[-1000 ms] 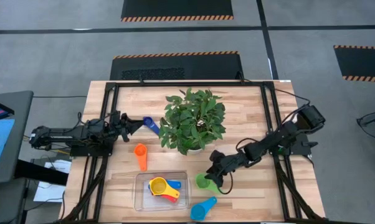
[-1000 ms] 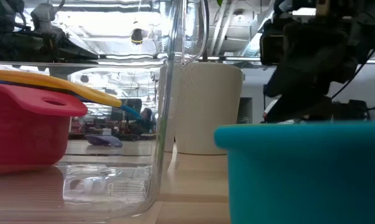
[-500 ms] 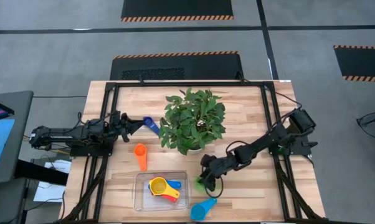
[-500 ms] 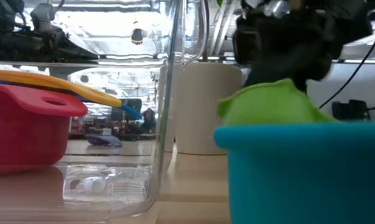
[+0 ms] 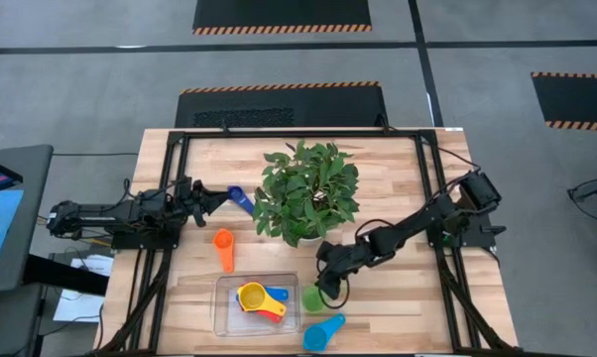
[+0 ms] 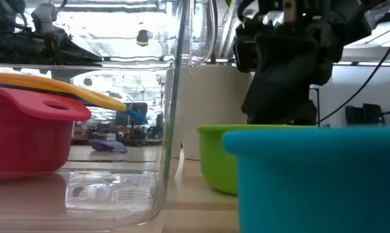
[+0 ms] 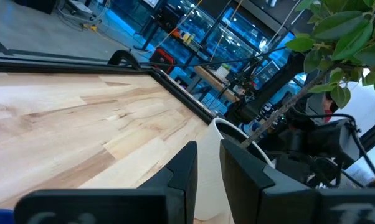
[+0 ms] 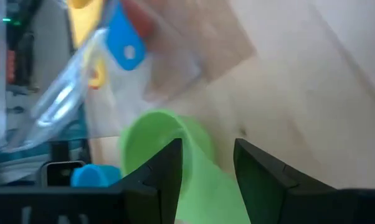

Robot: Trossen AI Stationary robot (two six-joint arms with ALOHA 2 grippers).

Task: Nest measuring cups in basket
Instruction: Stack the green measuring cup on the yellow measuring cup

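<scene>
Right gripper (image 5: 321, 285), fingers part open around the smooth round green cup's (image 5: 312, 298) flat handle, beside the clear basket (image 5: 222, 307).

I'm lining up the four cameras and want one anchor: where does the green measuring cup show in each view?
High view: green measuring cup on the table just right of the basket, at the right gripper.
Low view: right of centre, behind the light blue cup.
Left wrist view: not in it.
Right wrist view: low centre, its handle between the fingers.
Shared landmark: the basket's clear wall.
</scene>
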